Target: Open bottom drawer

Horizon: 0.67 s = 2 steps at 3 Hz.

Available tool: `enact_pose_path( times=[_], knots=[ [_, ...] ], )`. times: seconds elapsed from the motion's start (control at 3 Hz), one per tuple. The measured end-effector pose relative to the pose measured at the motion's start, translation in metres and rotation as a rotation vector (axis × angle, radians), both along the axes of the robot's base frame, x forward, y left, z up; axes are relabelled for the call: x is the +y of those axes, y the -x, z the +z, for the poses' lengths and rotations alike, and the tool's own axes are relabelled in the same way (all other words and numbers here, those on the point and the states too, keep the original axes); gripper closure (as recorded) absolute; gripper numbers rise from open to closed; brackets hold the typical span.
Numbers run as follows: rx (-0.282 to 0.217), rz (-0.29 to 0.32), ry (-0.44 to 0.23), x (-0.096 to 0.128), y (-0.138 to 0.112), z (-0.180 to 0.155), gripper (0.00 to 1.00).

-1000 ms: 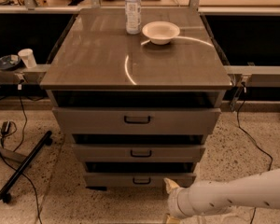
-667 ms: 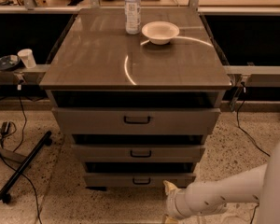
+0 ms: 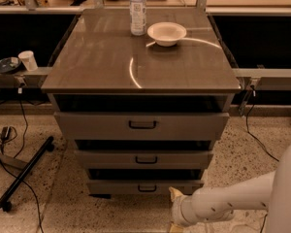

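Little change over the last second: gripper (image 3: 175,208) has barely shifted, staying low near the floor (image 3: 87,212) at about 5 o'clock from the bottom drawer (image 3: 121,187). The pale arm (image 3: 233,204) behind it has swung round, its upper part now filling the frame edge at 4 o'clock. The drawer front hasn't moved at all. Judgement: still the approach step, no pull begun; the arm looks to be re-posing for the reach.

Gripper is near the drawer's right end but apart from the handle (image 3: 147,188), which lies at roughly 10 o'clock from it. It's parted; it's clamped on nothing visible.

Bottom drawer: lowest of three grey-brown flat fronts in the cabinet (image 3: 136,62), at 6 o'clock in the frame and narrowest-looking of the stack. Small black loop handle at centre, a dark gap above it. Directly under the middle drawer (image 3: 111,159), which is under the top drawer (image 3: 97,125). Front looks about flush with the stepped stack, so I judge it not yet opened.

On the cabinet top at 12 o'clock: a bottle (image 3: 137,8) with a white bowl (image 3: 167,33) just beside it at 4 o'clock. Neither is in the way
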State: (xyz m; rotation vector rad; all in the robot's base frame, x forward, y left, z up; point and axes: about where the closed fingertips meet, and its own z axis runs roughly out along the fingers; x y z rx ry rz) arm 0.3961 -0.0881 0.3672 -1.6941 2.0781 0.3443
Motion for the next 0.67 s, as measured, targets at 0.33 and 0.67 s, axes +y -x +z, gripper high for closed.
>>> enact_pose_path(
  times=[0.33, 0.67],
  knots=[
    [0.009, -0.016, -0.024, 0.006, -0.018, -0.016, 0.00],
    [0.015, -0.019, -0.032, 0.011, -0.029, -0.025, 0.00]
  ],
)
